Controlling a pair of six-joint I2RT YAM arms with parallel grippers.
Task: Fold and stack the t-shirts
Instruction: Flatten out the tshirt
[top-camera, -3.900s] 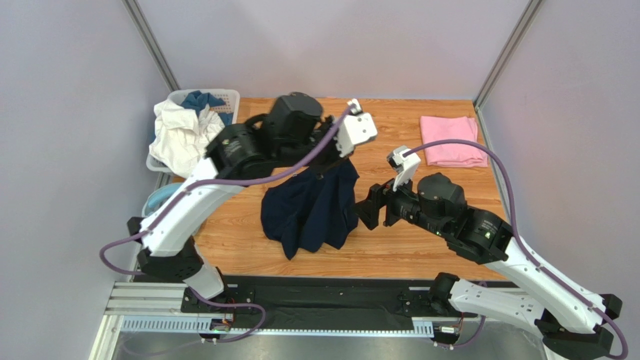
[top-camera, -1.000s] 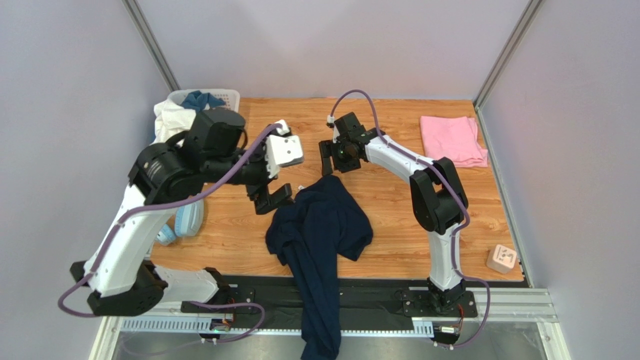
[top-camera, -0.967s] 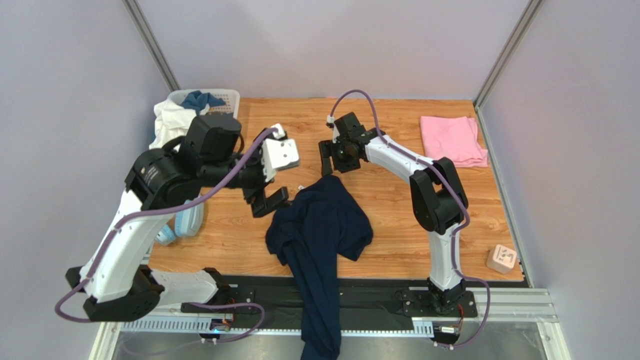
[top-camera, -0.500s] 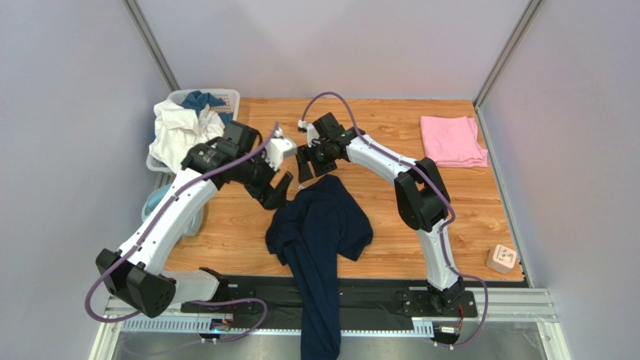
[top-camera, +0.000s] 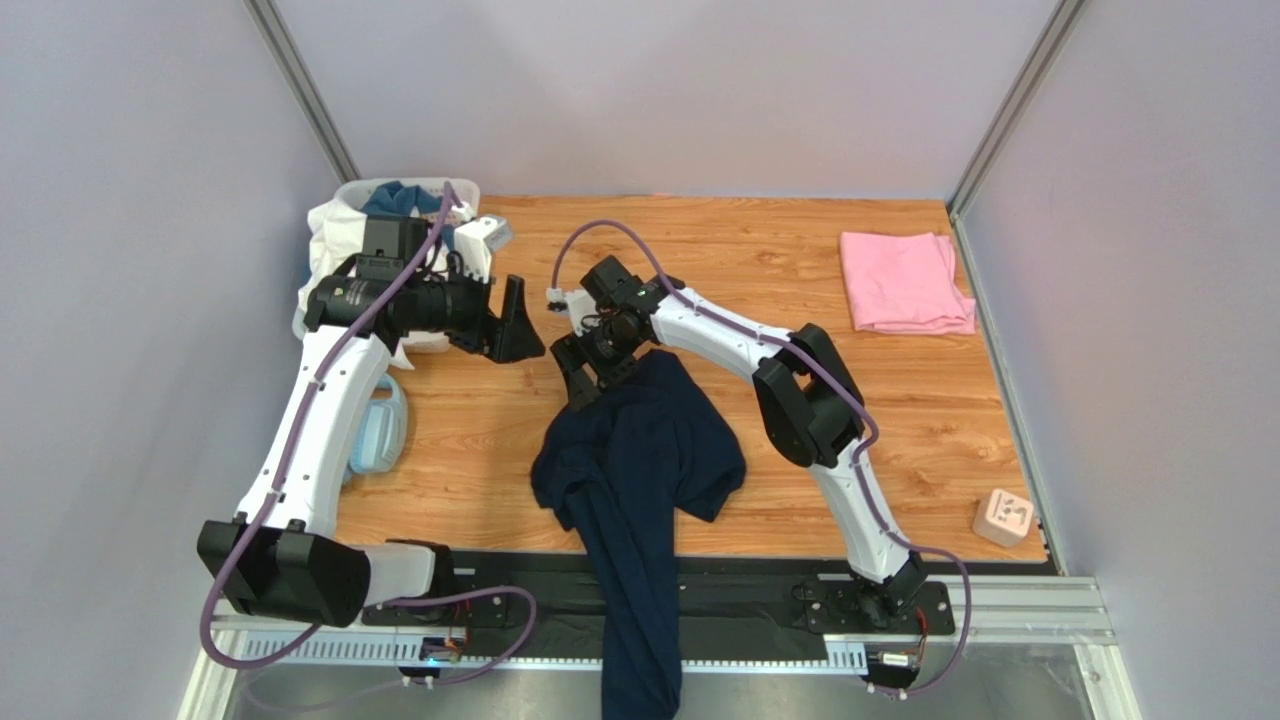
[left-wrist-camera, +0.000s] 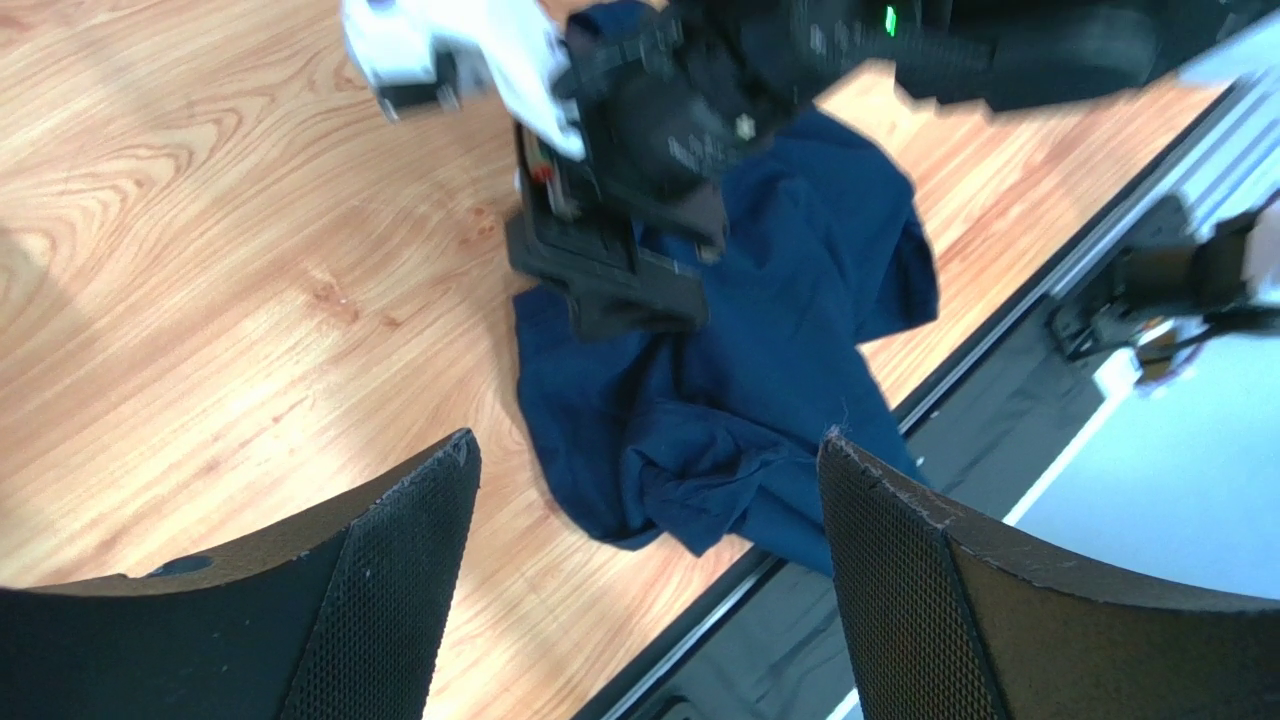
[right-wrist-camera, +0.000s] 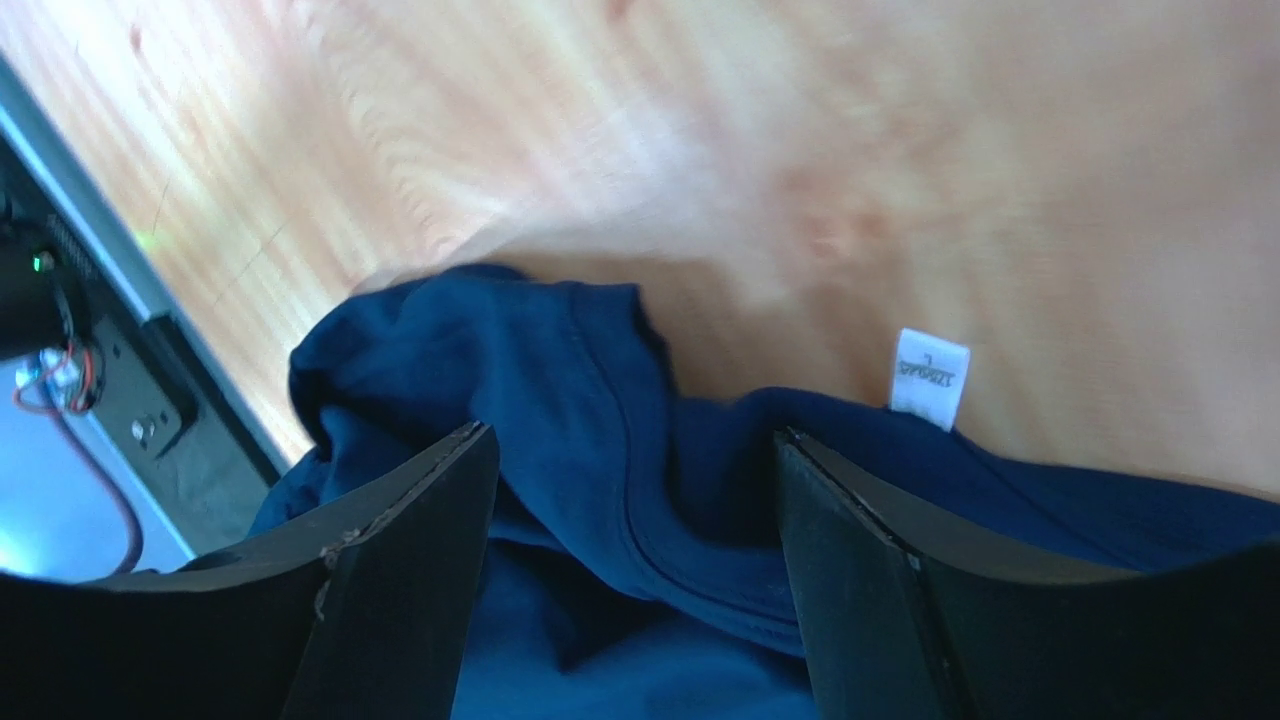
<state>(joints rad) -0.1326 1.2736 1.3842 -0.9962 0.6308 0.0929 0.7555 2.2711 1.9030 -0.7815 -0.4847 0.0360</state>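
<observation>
The dark navy t-shirt (top-camera: 639, 450) lies crumpled at the table's middle, with one end hanging over the near edge. My right gripper (top-camera: 580, 387) is open, low over the shirt's far-left edge. In the right wrist view its jaws (right-wrist-camera: 633, 432) straddle a navy hem fold (right-wrist-camera: 601, 435), and a white label (right-wrist-camera: 930, 375) shows beside them. My left gripper (top-camera: 508, 333) is open over bare wood to the left of the shirt. In the left wrist view the left gripper (left-wrist-camera: 646, 438) holds nothing, and the navy t-shirt (left-wrist-camera: 751, 375) lies farther off. The light pink t-shirt (top-camera: 902, 282) lies folded at the back right.
A white basket (top-camera: 353, 192) with white and teal clothes stands at the back left, just behind my left arm. Light-blue headphones (top-camera: 376, 428) lie at the left edge. A small beige box (top-camera: 1004, 519) sits near the front right corner.
My left arm has swung back and to the left, away from the navy shirt toward the basket. My right gripper has moved left and down onto the shirt's far edge.
</observation>
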